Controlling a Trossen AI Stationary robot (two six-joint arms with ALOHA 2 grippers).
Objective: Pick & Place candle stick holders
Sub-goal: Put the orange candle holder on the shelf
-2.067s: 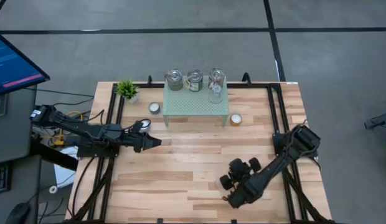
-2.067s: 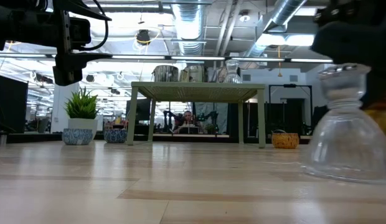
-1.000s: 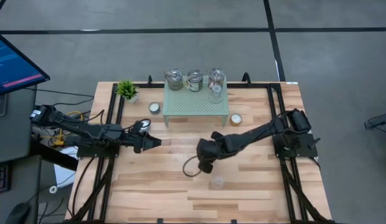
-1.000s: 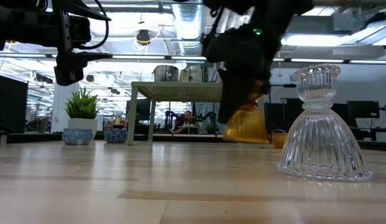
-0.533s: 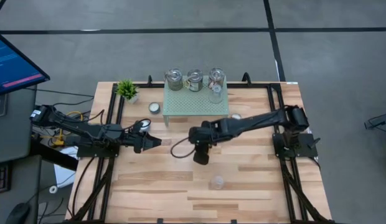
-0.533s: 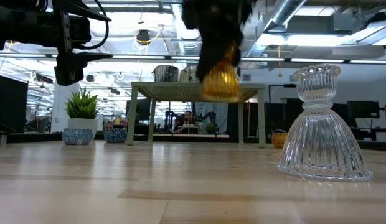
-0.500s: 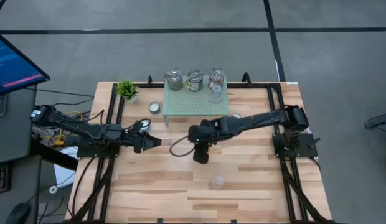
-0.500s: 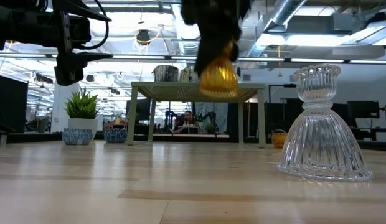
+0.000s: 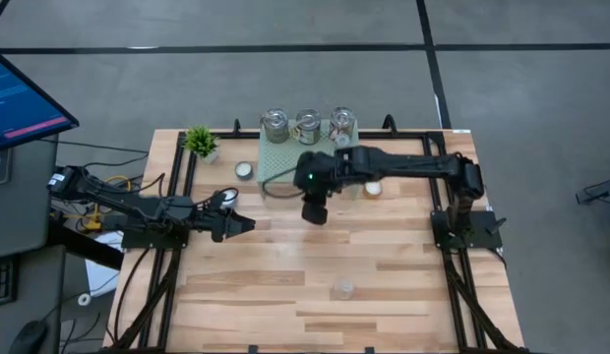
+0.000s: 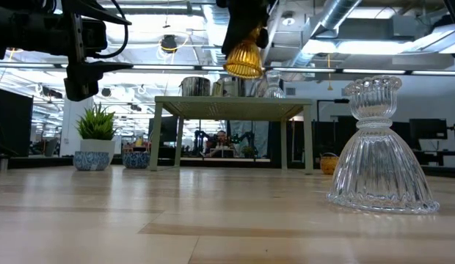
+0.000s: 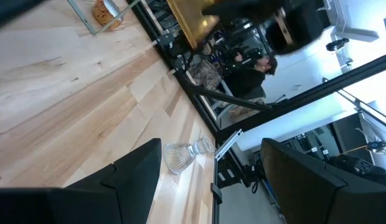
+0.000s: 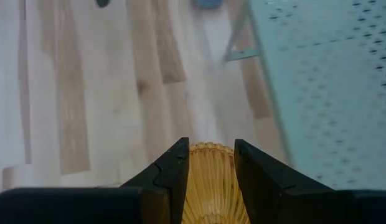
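right gripper (image 12: 208, 163) clamped on amber holder (image 10: 244, 57) | above mesh stand (image 10: 231, 106) front edge | left gripper (image 9: 248, 224) agape, well apart

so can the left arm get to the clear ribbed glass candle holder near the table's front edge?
Probably yes. The left gripper is open and empty, the clear ribbed glass candle holder stands alone on bare wood, and the right gripper is up by the pale green mesh stand.

Wooden table (image 9: 246, 285): mesh stand (image 9: 285, 175), potted plant (image 9: 200, 141), clear glass holder (image 9: 342, 289), tealight cups (image 9: 245, 170).
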